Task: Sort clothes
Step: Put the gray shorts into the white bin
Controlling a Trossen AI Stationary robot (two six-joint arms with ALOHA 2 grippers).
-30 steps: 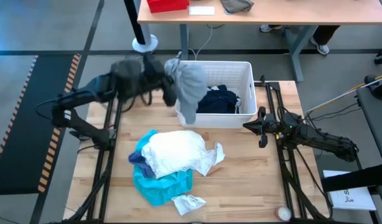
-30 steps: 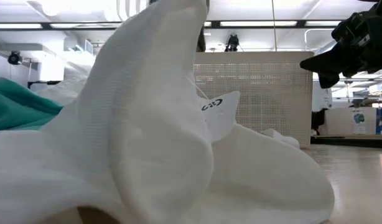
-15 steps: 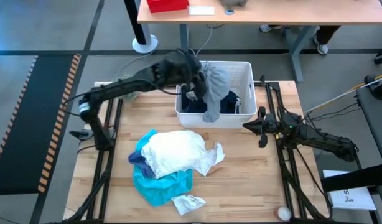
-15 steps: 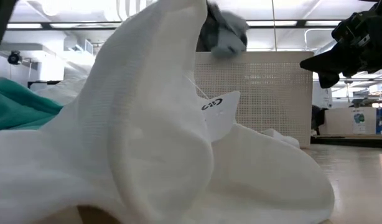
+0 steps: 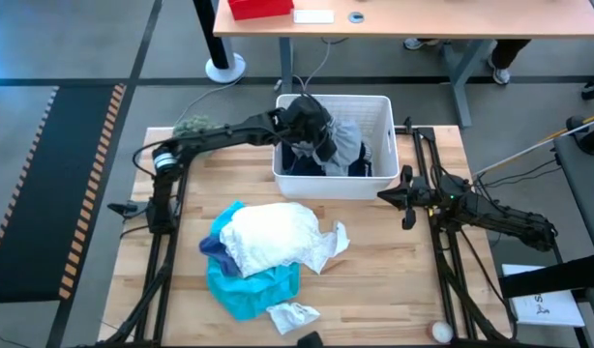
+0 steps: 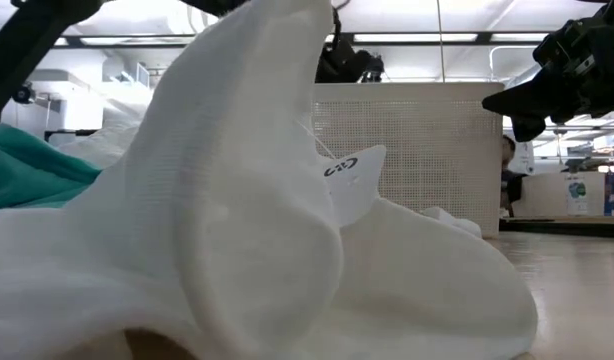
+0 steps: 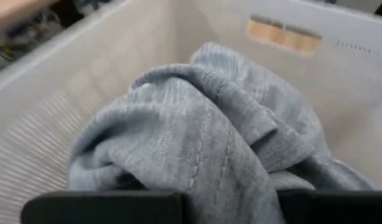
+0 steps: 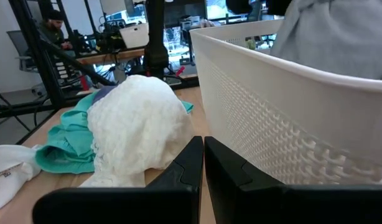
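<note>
Over bin (image 5: 379, 121), left arm (image 5: 229, 130) outstretched

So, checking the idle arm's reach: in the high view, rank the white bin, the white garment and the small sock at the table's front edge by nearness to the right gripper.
1. White bin, just left of the right gripper.
2. White garment, table centre.
3. Small sock, front edge.

Light is bright and even, coming from long ceiling strips (image 6: 427, 38) seen in the low view, which glare almost to white. Shadows on the wooden table (image 5: 384, 280) are faint and soft. In the low view a white garment (image 6: 237, 220) close to the lens is soft-focused, and the grey garment (image 7: 203, 143) in the left wrist view is slightly blurred.
</note>
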